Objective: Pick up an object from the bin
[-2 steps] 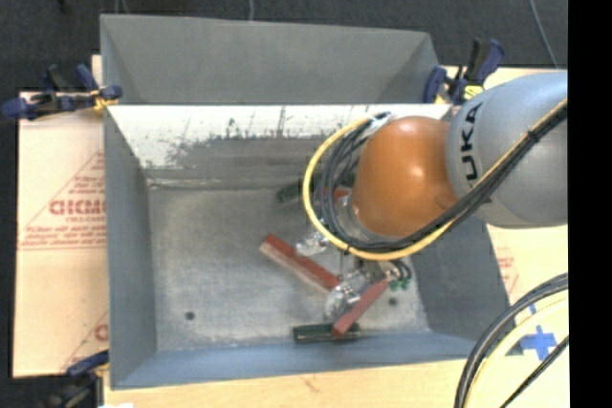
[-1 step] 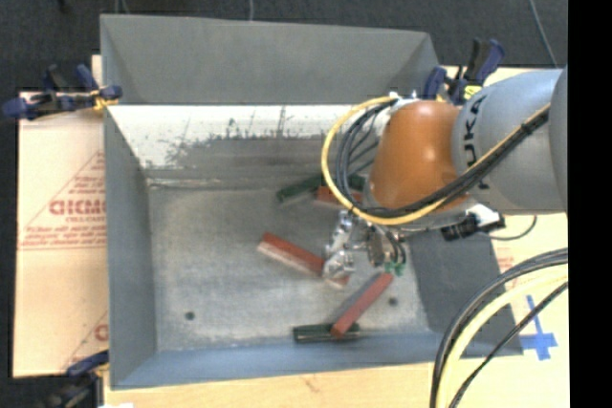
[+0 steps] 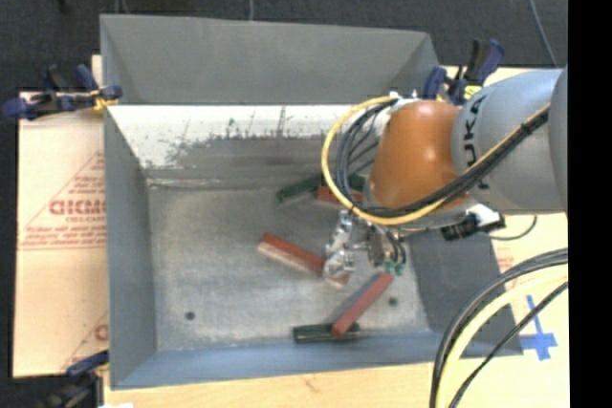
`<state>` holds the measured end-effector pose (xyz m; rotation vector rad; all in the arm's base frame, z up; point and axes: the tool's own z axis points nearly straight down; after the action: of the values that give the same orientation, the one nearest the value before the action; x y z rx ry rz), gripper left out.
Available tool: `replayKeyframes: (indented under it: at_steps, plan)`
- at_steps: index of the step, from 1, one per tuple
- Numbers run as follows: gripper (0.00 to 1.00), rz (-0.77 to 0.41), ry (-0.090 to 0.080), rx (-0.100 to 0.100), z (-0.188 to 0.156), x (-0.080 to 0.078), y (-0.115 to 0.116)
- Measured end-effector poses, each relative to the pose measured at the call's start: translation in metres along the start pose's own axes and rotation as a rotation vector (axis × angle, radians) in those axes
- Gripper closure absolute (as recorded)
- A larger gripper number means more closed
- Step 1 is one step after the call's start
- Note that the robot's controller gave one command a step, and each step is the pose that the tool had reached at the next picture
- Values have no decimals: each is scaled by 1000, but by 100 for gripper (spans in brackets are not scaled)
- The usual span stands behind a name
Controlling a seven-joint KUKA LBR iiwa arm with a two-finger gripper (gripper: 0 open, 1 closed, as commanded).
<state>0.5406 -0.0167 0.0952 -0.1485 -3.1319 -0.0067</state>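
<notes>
Gripper (image 3: 339, 261) sits low at the right end of the red bar (image 3: 290, 253) on the bin (image 3: 124, 234) floor; claw state cannot be told; lift outstanding.

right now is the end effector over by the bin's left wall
No, the end effector hangs right of the middle of the bin, at the right end of a flat red bar.

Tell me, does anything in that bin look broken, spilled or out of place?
Nothing looks broken or spilled. A red stick and a dark-tipped stick lie loose at odd angles by the gripper, normal for such a bin. Its back wall carries dark scuff marks.
</notes>
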Motion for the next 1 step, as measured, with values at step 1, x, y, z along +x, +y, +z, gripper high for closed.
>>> replayKeyframes:
  at_steps: [1]
  plan:
    - [0, -12, -11, 2, 6, -7, 11]
